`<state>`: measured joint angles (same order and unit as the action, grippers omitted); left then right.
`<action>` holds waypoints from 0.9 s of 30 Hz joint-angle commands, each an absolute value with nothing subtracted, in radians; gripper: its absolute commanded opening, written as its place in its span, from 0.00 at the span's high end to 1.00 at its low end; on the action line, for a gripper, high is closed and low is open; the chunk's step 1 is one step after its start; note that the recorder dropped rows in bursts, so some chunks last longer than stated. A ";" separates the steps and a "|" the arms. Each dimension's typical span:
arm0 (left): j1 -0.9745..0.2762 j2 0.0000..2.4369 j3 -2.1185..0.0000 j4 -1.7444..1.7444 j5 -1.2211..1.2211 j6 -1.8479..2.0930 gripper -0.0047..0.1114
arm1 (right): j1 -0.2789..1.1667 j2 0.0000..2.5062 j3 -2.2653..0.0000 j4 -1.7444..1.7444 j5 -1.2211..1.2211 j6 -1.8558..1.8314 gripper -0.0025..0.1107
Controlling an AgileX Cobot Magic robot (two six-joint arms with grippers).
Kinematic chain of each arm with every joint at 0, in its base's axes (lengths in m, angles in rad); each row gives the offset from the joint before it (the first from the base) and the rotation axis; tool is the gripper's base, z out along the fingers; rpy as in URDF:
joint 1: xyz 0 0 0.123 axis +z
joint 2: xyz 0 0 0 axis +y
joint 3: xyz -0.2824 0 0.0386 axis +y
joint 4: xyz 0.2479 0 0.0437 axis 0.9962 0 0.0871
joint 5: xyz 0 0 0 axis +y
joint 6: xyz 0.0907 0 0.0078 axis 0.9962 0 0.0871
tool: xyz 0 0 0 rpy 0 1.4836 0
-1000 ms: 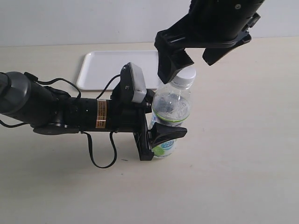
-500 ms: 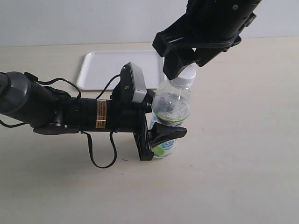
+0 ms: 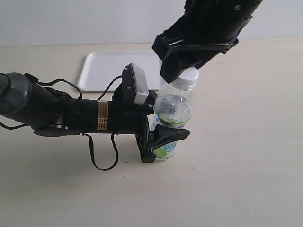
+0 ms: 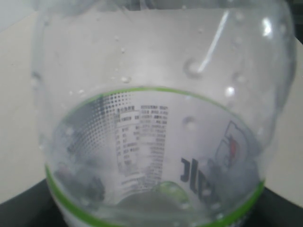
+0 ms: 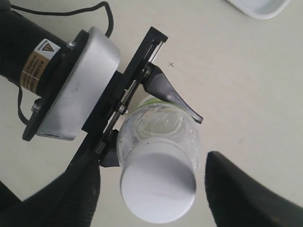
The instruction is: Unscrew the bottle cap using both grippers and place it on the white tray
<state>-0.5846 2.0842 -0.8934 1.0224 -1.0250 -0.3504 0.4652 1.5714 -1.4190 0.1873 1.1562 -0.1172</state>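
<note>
The clear bottle (image 3: 173, 111) stands upright on the table, and my left gripper (image 3: 163, 138) is shut on its labelled lower body from the left. Seen up close, the bottle (image 4: 156, 118) fills the left wrist view. The white bottle cap (image 3: 190, 74) sits on the neck. My right gripper (image 3: 185, 66) hangs over it from above. In the right wrist view the cap (image 5: 157, 189) lies between the two black fingers (image 5: 80, 194) with a gap on each side, so the right gripper (image 5: 160, 191) is open. The white tray (image 3: 118, 66) lies behind the bottle.
The left arm's thick black body with its orange label (image 3: 102, 115) and looping cable (image 3: 102, 163) lies across the table at the left. A corner of the tray (image 5: 260, 7) shows in the right wrist view. Bare beige tabletop (image 3: 246, 156) spreads right and in front.
The right gripper has turned and shifted slightly left over the cap; the finger that stuck out to the right now sits close by the cap. The left arm and bottle have not moved.
</note>
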 commanded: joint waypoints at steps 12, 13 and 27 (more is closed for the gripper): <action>-0.586 2.077 -0.896 1.001 -1.076 -0.348 0.96 | 0.465 1.572 -1.424 0.181 1.178 -0.131 0.63; -0.586 2.077 -0.896 1.001 -1.076 -0.348 0.96 | 0.465 1.572 -1.424 0.181 1.178 -0.129 0.66; -0.586 2.077 -0.896 1.001 -1.076 -0.348 0.96 | 0.465 1.572 -1.424 0.181 1.186 -0.200 0.98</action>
<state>-0.5846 2.0860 -0.8934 1.0224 -1.0250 -0.3486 0.4652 1.5714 -1.4190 0.1810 1.1778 -0.1451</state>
